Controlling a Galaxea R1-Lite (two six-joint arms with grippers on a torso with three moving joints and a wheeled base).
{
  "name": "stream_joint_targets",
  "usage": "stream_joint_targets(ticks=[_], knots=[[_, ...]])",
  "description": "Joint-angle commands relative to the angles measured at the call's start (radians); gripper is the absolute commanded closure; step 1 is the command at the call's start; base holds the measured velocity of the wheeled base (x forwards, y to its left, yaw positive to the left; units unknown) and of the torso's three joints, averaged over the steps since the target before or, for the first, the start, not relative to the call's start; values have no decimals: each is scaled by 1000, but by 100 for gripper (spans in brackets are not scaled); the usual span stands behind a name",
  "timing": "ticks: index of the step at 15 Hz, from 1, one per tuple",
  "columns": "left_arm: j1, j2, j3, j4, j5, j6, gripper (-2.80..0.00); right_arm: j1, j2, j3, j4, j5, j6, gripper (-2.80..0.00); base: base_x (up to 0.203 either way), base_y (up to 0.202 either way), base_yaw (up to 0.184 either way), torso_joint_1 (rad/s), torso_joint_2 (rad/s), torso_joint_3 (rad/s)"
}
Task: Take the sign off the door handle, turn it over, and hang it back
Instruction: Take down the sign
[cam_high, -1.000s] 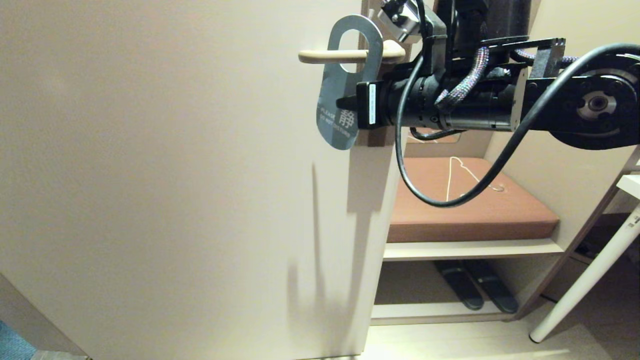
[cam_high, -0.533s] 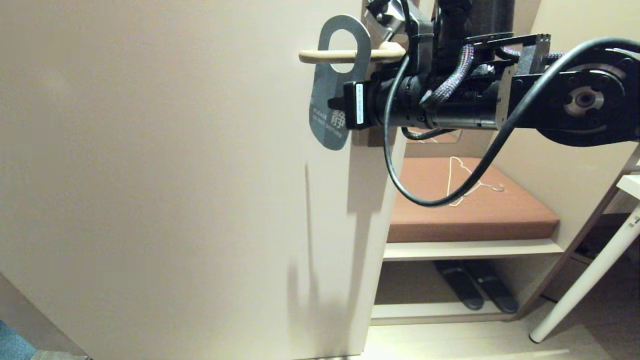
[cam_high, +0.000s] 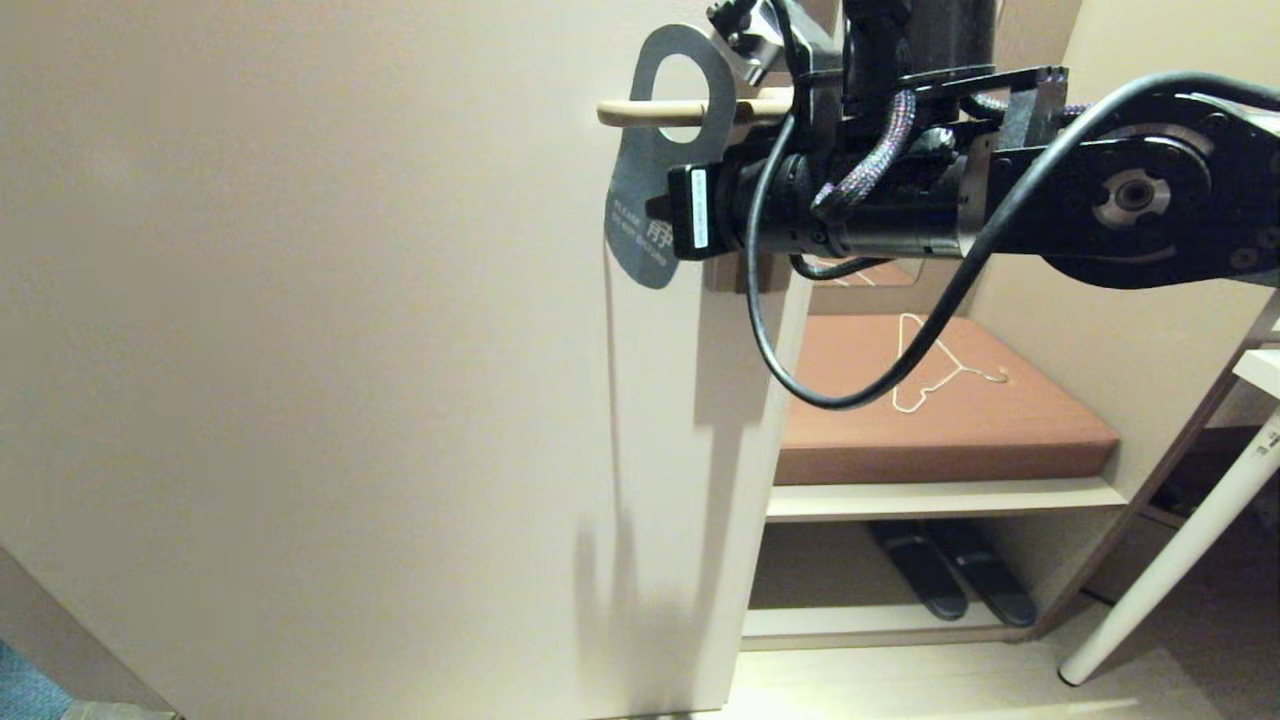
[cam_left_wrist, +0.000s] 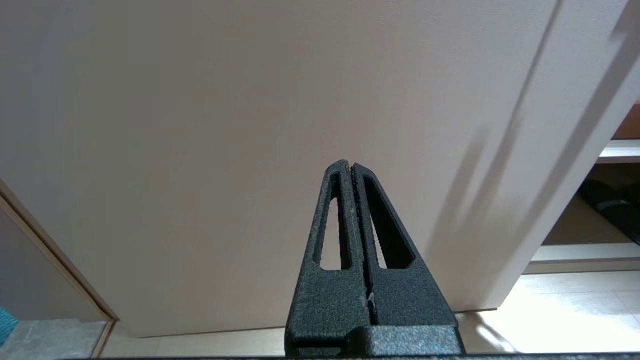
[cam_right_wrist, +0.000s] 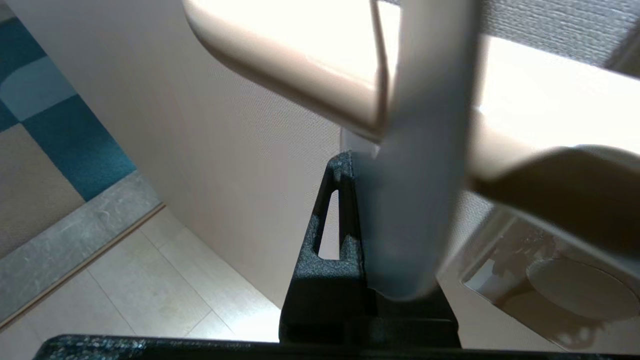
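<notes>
The sign (cam_high: 640, 180) shows its dark blue-grey "PLEASE DO NOT DISTURB" face, and its big hole rings the door handle (cam_high: 625, 112) close to the lever's free left end. My right gripper (cam_high: 662, 208) reaches in level from the right and is shut on the sign's lower half. In the right wrist view the sign (cam_right_wrist: 415, 215) stands edge-on in the right gripper (cam_right_wrist: 352, 165), with the door handle (cam_right_wrist: 290, 65) passing through it above. The sign covers one of that gripper's fingers. My left gripper (cam_left_wrist: 350, 165) is parked low in front of the door, shut and empty.
The cream door (cam_high: 300, 350) fills the left. To its right is an open alcove with a brown cushion (cam_high: 1000, 430), a white wire hanger (cam_high: 935, 365) on it, dark slippers (cam_high: 950, 580) on the shelf below, and a white table leg (cam_high: 1180, 550) at the far right.
My right arm has moved left, sliding the sign along the lever from near the pivot end toward the free end. The left arm has stayed still.
</notes>
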Motion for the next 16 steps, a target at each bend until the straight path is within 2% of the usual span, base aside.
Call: stream_joint_targets(ticks=[1, 16], knots=[[0, 1, 0, 0, 0, 0, 0, 5, 16, -14, 4, -5, 0, 0, 0, 0, 0, 0, 0, 0], [0, 1, 0, 0, 0, 0, 0, 36, 62, -66, 3, -26, 2, 0, 0, 0, 0, 0, 0, 0]])
